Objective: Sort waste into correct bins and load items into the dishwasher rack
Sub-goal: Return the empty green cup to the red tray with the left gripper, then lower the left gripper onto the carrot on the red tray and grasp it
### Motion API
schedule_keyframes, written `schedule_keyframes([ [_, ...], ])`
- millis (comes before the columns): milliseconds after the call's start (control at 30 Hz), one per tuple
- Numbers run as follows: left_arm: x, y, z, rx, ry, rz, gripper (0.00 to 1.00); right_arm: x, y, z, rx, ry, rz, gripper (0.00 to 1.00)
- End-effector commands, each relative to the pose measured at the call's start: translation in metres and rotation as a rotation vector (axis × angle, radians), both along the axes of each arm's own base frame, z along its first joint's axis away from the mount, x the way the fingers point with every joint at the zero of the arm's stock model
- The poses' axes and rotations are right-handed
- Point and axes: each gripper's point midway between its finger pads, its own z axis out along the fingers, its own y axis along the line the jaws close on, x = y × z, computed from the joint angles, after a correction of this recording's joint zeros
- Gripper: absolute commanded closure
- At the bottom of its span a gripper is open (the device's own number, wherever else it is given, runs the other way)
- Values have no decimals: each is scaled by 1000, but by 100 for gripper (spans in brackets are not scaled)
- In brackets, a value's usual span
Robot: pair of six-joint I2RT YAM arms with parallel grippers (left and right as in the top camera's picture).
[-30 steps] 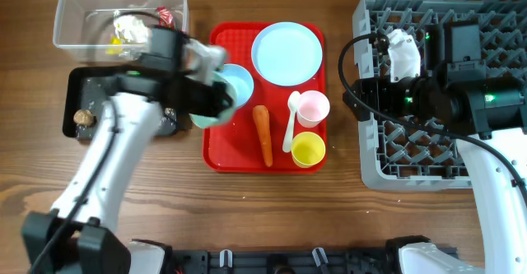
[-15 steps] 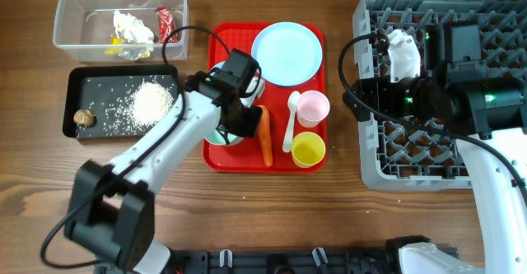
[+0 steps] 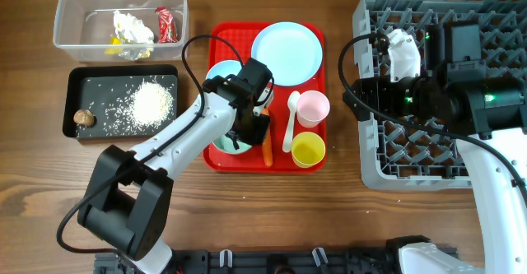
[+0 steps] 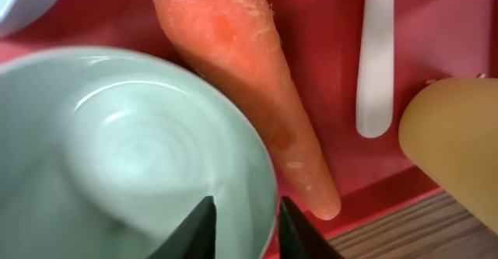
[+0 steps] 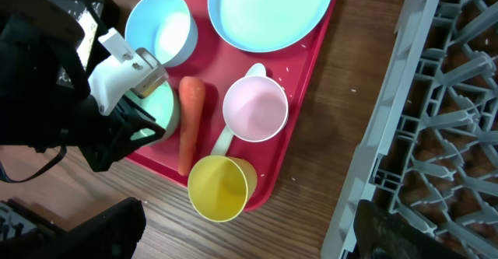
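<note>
My left gripper (image 3: 254,132) (image 4: 245,228) straddles the rim of a pale blue bowl (image 3: 226,145) (image 4: 117,158). One finger is inside, one outside, and the jaws stand slightly open around the rim. The bowl rests on the red tray (image 3: 216,160) beside the orange carrot (image 3: 267,150) (image 4: 257,80). A second pale blue bowl (image 3: 221,74), the plate (image 3: 286,53), pink cup (image 3: 313,108), yellow cup (image 3: 308,149) and white spoon (image 3: 291,119) share the tray. My right gripper (image 5: 237,228) hangs open and empty by the left edge of the dishwasher rack (image 3: 445,142).
The clear tub (image 3: 74,35) at the back left holds tissue (image 3: 132,27) and wrappers (image 3: 166,24). In front of it, the black tray (image 3: 82,81) holds rice (image 3: 152,101) and a brown lump (image 3: 82,118).
My left arm lowered the bowl onto the red tray and set it beside the carrot. Its jaws have parted a little. The right arm stayed still.
</note>
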Motion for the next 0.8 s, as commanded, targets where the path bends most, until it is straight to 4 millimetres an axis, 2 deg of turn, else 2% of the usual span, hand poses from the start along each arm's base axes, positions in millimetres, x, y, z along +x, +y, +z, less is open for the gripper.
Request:
schedule_keyframes([
  [0,-4,3,-5,21,15,0,67,4,0,-6,-7,13,-4,11],
  [100,-5,4,-3,23,20,0,66,5,0,-7,-7,14,-5,11],
  [167,-5,3,5,23,19,0,65,6,2,-7,0,13,0,11],
  [467,26,-16,76,-61,-114,1,46,14,9,-17,36,57,0,10],
  [500,30,-17,82,-71,-130,4,41,16,13,-18,54,63,11,11],
  [767,43,-7,88,-99,-140,68,32,24,56,-48,96,159,107,15],
])
